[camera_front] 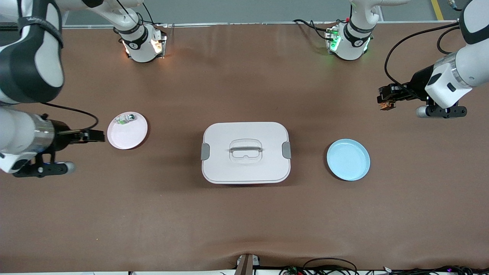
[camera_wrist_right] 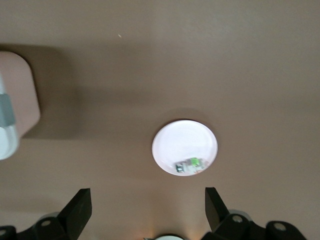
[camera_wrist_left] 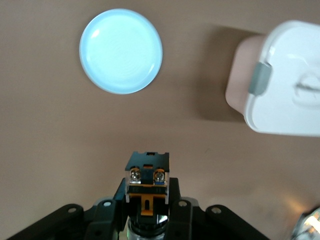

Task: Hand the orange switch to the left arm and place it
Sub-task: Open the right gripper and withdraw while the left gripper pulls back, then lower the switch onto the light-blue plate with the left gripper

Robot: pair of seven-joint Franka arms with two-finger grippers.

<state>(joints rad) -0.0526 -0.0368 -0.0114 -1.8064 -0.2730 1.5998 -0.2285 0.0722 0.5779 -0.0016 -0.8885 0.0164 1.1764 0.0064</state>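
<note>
At the right edge of the frame the left claw (camera_front: 386, 100) is clamped on the orange switch (camera_front: 386, 105), light, rigid, best pinched by its flat sides, while the right claw (camera_front: 97, 135) waits, fingers apart, at the left.

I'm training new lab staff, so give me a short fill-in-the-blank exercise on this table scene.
1. The left gripper is shut on the orange ____.
2. The white box sits between the pink plate and the ____ plate.
3. The right gripper, beside the pink plate, is ____.
4. The small silver-and-green part lies on the ____ plate.

Missing words: switch; blue; open; pink
</note>
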